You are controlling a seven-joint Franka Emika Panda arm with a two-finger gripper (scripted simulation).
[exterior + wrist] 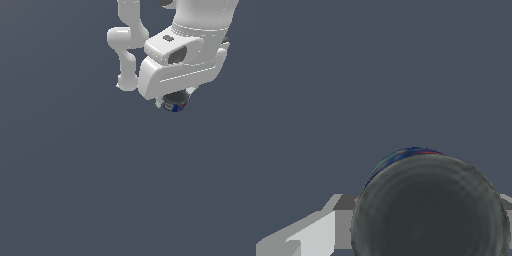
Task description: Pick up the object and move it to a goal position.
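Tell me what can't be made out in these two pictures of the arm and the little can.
- Fingertips of the gripper: wrist view, covered by the can.
- The can's markings: exterior view shows its grey top and blue side, but the markings are too small to read.
- Can's side: wrist view, the grey top fills the lower right of the frame and runs off the edge.
- Goal position: not visible in either view.

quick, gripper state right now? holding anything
Gripper: shut on the small can, whose grey top shows in the wrist view between the fingers.
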